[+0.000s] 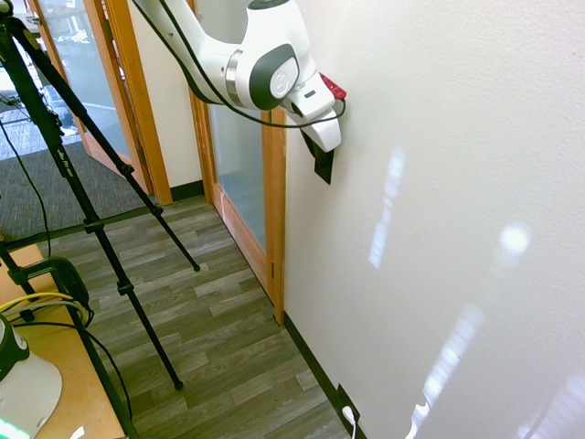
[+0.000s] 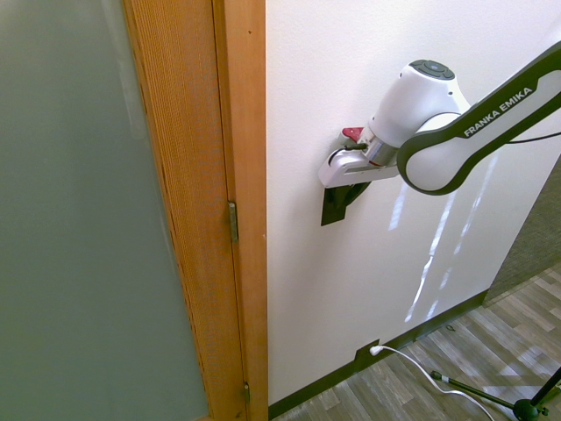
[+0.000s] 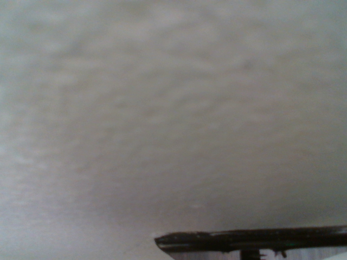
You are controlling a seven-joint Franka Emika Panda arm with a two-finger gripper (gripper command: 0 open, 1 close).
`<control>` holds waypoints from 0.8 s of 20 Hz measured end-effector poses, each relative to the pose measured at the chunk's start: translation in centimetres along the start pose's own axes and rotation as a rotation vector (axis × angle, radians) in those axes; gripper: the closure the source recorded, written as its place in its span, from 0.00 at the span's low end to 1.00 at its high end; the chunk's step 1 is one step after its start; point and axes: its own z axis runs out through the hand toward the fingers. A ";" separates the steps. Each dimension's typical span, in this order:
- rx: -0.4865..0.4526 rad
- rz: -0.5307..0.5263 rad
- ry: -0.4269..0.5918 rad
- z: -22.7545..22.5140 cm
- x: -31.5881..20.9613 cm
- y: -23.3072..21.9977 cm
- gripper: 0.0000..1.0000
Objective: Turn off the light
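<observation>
A white plug [image 2: 375, 350] sits in the black socket plate [image 2: 365, 354].

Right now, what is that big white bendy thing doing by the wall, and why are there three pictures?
The white thing is a robot arm. At its end is a gripper, a hand with two fingers. It is right up against a small black switch on the white wall, beside a wooden door frame. I cannot see the fingers well enough to tell whether they are open or shut, or whether they touch the switch.

Two pictures come from cameras standing in the room, on opposite sides of the arm. The third comes from a camera on the robot's wrist: it is so close that it shows only blurry wall and a dark edge.

Low down, a white plug sits in another black plate. Nothing is being held.
</observation>
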 end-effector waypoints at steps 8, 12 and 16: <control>-0.010 -0.015 0.013 0.5 -0.5 0.0 1.00; -0.002 -0.022 0.023 1.6 -0.8 0.4 1.00; 0.004 -0.020 0.018 1.6 -0.9 0.5 0.00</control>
